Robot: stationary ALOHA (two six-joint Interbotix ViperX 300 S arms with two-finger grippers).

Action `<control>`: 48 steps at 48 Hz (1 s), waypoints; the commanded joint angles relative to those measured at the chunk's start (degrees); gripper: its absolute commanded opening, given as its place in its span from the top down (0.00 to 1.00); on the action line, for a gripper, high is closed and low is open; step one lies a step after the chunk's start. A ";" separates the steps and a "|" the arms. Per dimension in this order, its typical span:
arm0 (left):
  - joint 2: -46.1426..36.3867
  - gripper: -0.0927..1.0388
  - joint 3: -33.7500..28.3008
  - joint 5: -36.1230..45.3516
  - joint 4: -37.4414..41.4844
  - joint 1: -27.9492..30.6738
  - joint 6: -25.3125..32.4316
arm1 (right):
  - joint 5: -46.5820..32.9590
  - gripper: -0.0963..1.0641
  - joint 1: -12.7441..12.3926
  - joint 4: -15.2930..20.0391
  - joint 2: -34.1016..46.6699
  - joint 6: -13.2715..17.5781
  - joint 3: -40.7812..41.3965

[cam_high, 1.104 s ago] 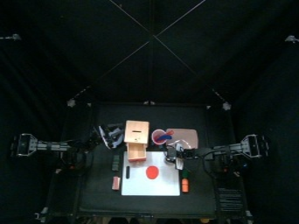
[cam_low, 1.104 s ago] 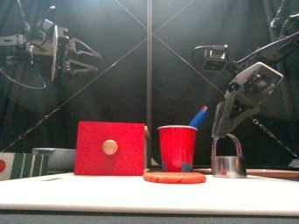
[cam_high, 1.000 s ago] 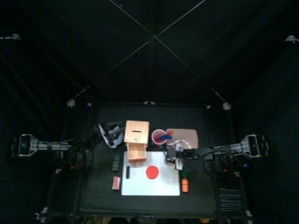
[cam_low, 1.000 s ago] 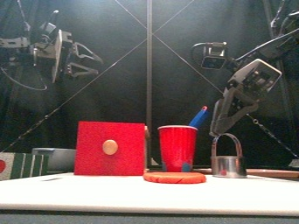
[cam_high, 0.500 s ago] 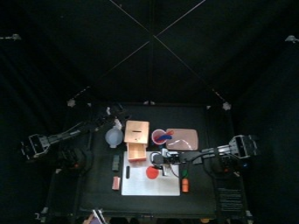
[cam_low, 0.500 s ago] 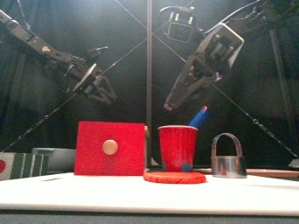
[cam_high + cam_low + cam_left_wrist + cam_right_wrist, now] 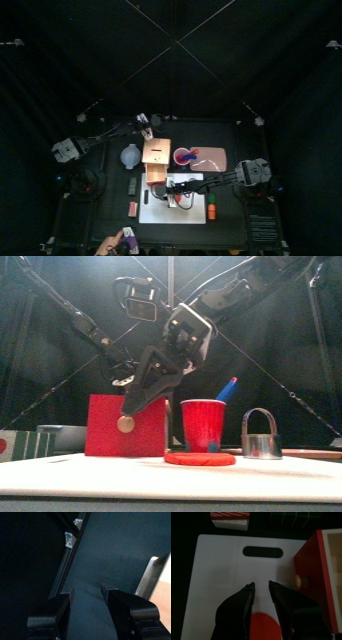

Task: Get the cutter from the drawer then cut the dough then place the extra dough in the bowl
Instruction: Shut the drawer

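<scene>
The cutter (image 7: 261,434) stands upright on the right of the board (image 7: 218,572), just right of the red cup (image 7: 203,424), with neither gripper touching it. The dough (image 7: 201,458) lies flat mid-board, in front of the cup. The right gripper (image 7: 262,587) hovers by the dough's left edge, near the box (image 7: 127,426), jaws narrowly parted and empty. The bowl (image 7: 128,155) sits left of the box. The left gripper (image 7: 87,589) hangs over the far table, jaws apart, holding nothing.

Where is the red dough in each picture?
Top view: dough on the board, just in front of the box.
Front view: dough low in the middle, before the red cup.
Left wrist view: not in it.
Right wrist view: dough between the jaws of the right claw.
Landmark: the box, near the dough in all three.
</scene>
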 commanded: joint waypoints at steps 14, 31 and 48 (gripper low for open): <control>0.09 0.18 0.53 0.79 -4.39 -1.23 3.16 | 1.58 0.53 -0.35 -3.43 -0.09 0.00 -3.34; 0.70 0.18 0.88 0.26 -4.39 -2.11 3.08 | 1.67 0.59 -2.99 -6.86 4.22 0.09 -8.70; 0.88 0.18 1.58 -0.09 -4.75 -2.46 2.99 | 2.20 0.59 -6.86 -10.55 5.19 0.18 -11.69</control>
